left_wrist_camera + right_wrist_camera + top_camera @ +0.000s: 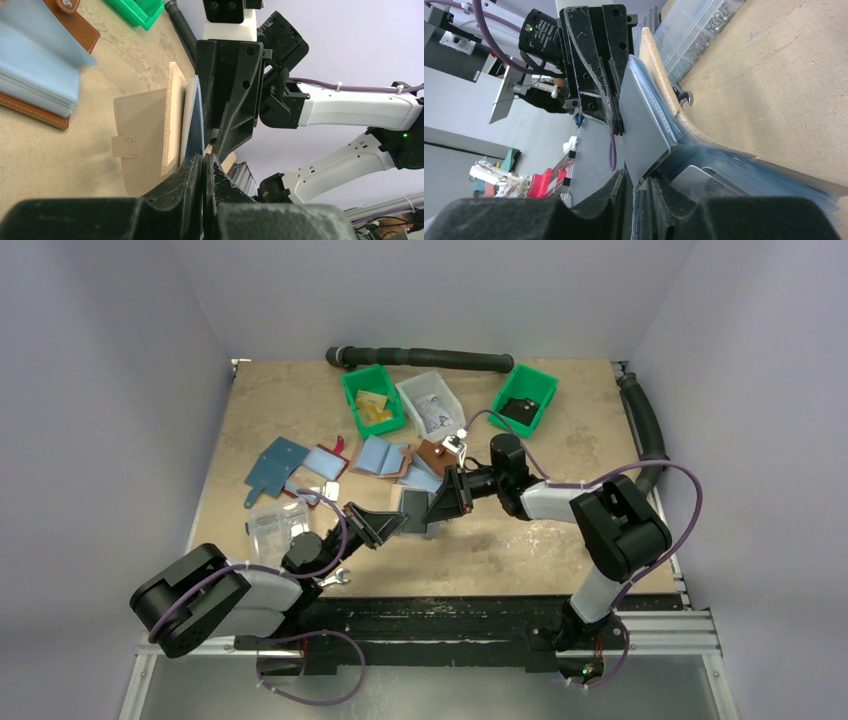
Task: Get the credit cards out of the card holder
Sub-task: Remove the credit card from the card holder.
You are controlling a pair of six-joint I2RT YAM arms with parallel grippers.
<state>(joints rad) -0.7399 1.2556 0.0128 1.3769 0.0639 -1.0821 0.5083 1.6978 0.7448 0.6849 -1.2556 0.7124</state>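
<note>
Card holder, between left fingers, right fingers

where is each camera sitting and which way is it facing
top external: above and behind the arm bases, looking down on the table; both arms show whole, left gripper and right gripper meeting mid-table.
left wrist: on the left arm, looking past its fingers at the card holder and the right gripper.
right wrist: on the right arm, looking past its fingers, closing on a grey card, at the left gripper.
shared: both wrist views see the card holder from opposite sides.
</note>
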